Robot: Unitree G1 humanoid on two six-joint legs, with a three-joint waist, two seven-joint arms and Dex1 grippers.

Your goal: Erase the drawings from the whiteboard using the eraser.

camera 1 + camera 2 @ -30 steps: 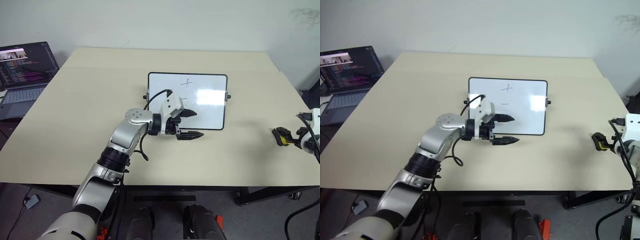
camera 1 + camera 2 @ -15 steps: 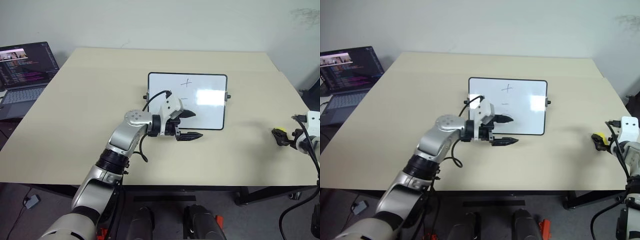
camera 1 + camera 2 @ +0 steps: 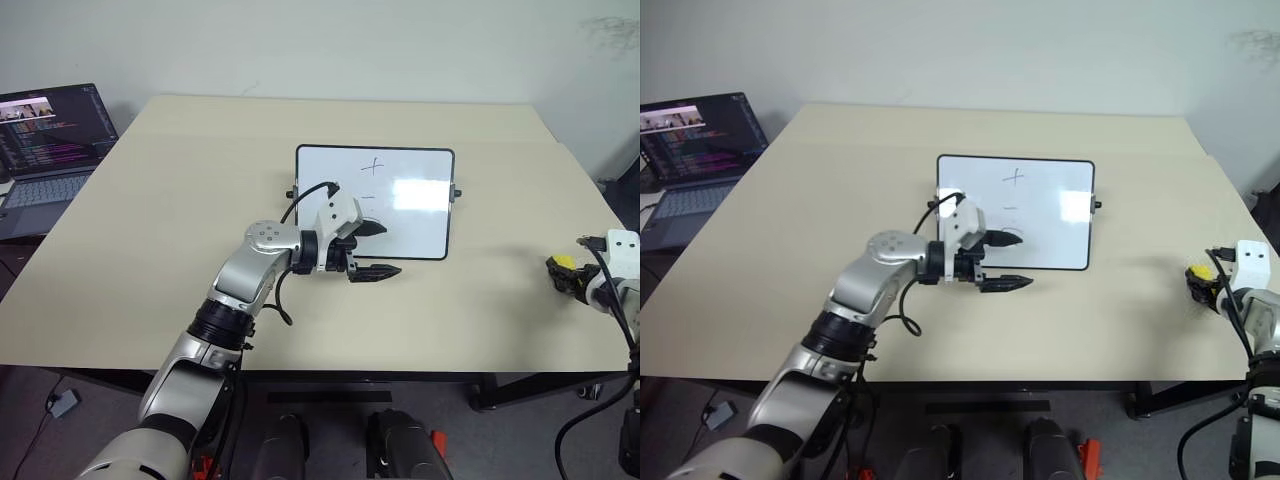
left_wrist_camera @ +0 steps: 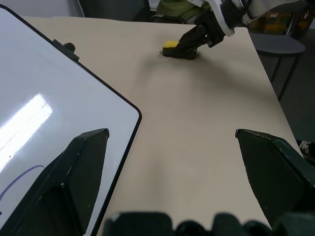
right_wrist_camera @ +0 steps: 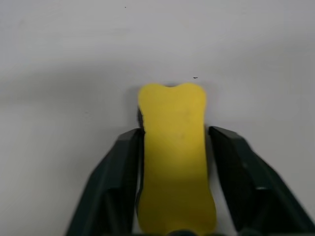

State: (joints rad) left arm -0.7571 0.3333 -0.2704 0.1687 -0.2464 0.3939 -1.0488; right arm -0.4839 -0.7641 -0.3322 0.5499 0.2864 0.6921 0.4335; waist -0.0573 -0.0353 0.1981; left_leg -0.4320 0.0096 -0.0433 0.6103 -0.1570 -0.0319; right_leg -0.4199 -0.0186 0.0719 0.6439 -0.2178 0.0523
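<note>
The whiteboard (image 3: pixel 420 225) lies flat at the table's middle. Its drawings are a small cross (image 3: pixel 374 166), a short dash (image 3: pixel 367 197) and a curved arc (image 4: pixel 15 182) below the dash. My left gripper (image 3: pixel 383 250) hovers open at the board's near edge, one finger over the board and the other over the table. Far to the right, near the table's edge, the yellow eraser (image 5: pixel 173 157) rests on the table. My right gripper (image 3: pixel 562 273) is closing on it, a black finger at each long side.
An open laptop (image 3: pixel 50 140) sits on a lower surface off the table's left edge. The beige table (image 3: pixel 180 200) stretches bare between the board and the eraser (image 4: pixel 171 45). A wall runs behind the far edge.
My right gripper has sunk slightly and is closing its fingers onto the eraser, which it was straddling open before. The left arm has stayed put.
</note>
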